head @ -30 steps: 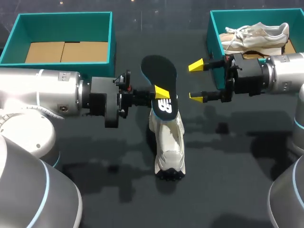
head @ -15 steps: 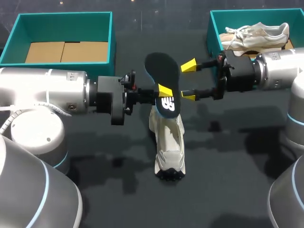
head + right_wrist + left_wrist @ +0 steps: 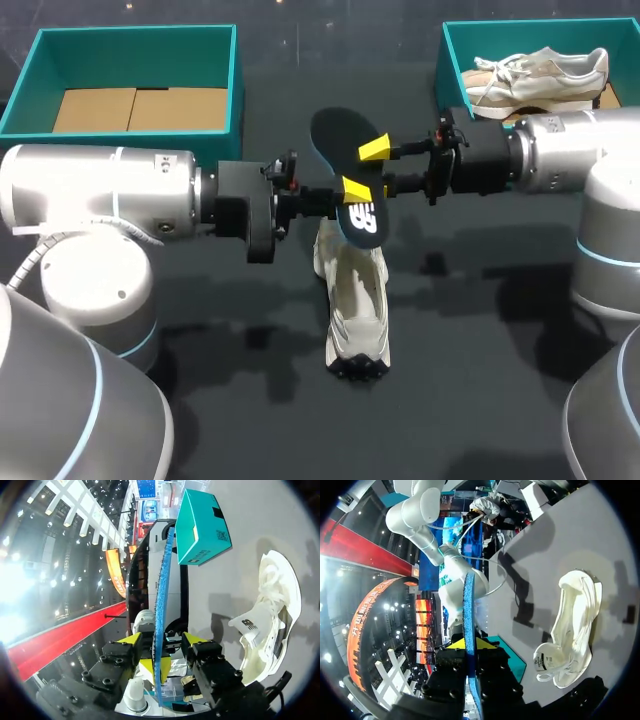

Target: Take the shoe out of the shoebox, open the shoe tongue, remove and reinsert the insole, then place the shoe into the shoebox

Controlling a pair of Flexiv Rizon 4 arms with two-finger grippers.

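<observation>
Black insole (image 3: 340, 140) is up in the air over the white shoe (image 3: 355, 300), which lies mid-table. Your left gripper (image 3: 350, 192) has it pinched. Your right gripper (image 3: 162, 640) straddles it from the right, fingers spread, not touching.

The right gripper (image 3: 372, 168) has slid in from the right side of the head view toward the middle. Its yellow tips stood clear of the insole (image 3: 338, 138) a second ago; now they sit on either side of its edge, and they have drawn nearer to each other. The left gripper (image 3: 350, 192) has also pushed a little further toward the middle of the frame, carrying the insole slightly to the right.
</observation>
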